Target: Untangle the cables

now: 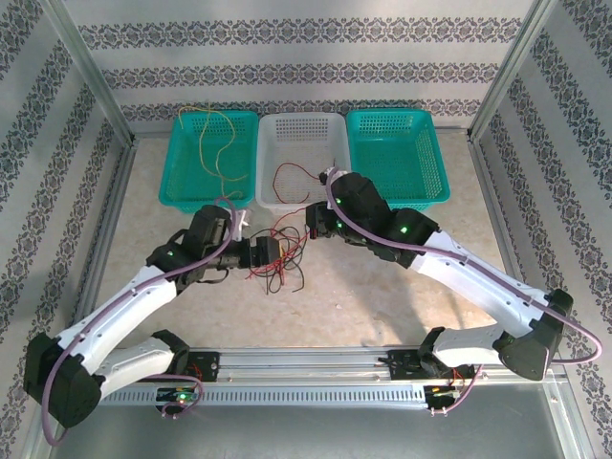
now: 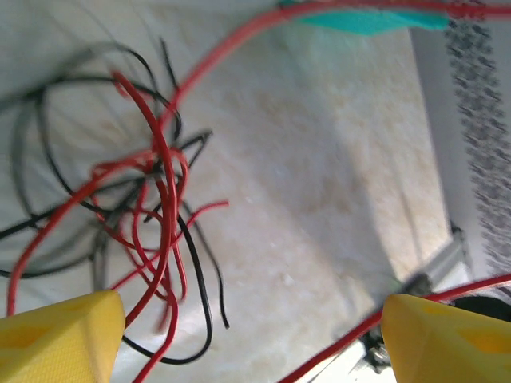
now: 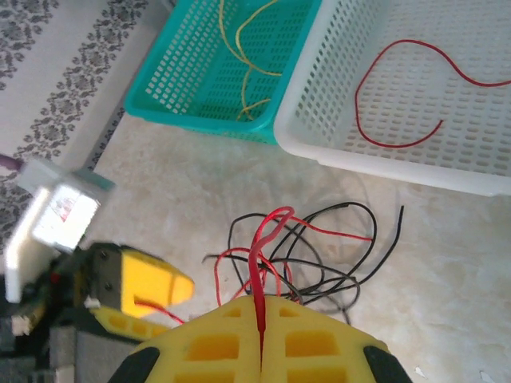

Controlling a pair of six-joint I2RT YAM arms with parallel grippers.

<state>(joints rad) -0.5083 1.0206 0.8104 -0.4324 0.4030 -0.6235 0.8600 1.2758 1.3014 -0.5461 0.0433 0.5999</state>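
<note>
A tangle of red and black cables (image 1: 283,263) lies on the table in front of the white basket (image 1: 304,118); the left wrist view shows it up close (image 2: 156,199). My right gripper (image 3: 262,309) is shut on a red cable (image 3: 259,247) that loops up out of the tangle (image 3: 319,255). From above, that gripper (image 1: 310,235) sits just right of the heap. My left gripper (image 2: 255,339) is open at the heap's left side (image 1: 272,251), nothing between its fingers; a red cable (image 2: 447,294) runs past its right finger. One red cable (image 3: 399,96) lies in the white basket, yellow cable (image 1: 212,143) in the left teal basket.
Three baskets stand in a row at the back: left teal (image 1: 170,182), white, right teal (image 1: 397,158). Metal frame posts (image 1: 88,67) rise at the back corners. A rail (image 1: 306,368) with both arm bases runs along the near edge.
</note>
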